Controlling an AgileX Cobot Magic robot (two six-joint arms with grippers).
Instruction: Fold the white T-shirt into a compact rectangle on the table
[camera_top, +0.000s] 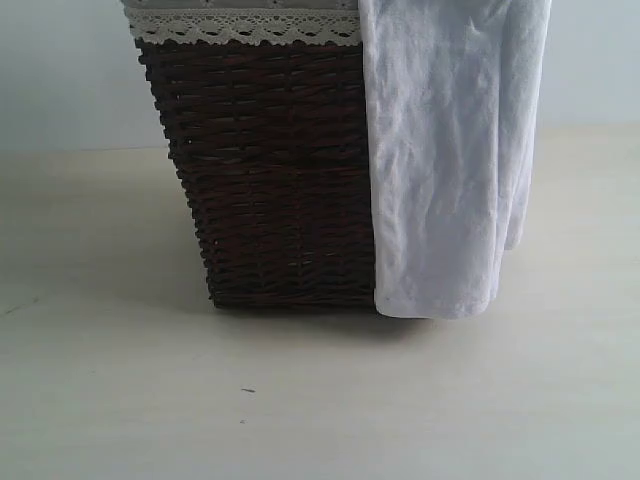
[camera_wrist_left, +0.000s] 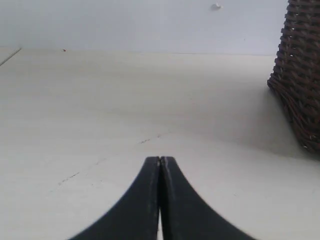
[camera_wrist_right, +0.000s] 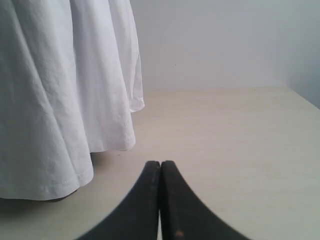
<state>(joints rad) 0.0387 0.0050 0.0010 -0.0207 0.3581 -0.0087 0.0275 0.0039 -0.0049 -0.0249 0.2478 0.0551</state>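
The white T-shirt (camera_top: 450, 160) hangs over the right side of a dark wicker basket (camera_top: 270, 170), its hem reaching down to the table (camera_top: 320, 400). Its chest patch does not show. In the right wrist view the shirt (camera_wrist_right: 55, 100) drapes in folds beside my right gripper (camera_wrist_right: 160, 163), which is shut and empty, apart from the cloth. My left gripper (camera_wrist_left: 160, 158) is shut with nothing in it, well above the bare table (camera_wrist_left: 100, 110), with the basket (camera_wrist_left: 300, 75) off to one side. Neither gripper appears in the exterior view.
The basket has a lace-trimmed liner (camera_top: 245, 25) at its rim. A pale bluish wall (camera_top: 70, 70) stands behind the table. The table's far edge meets the wall (camera_wrist_right: 215, 45) in the right wrist view.
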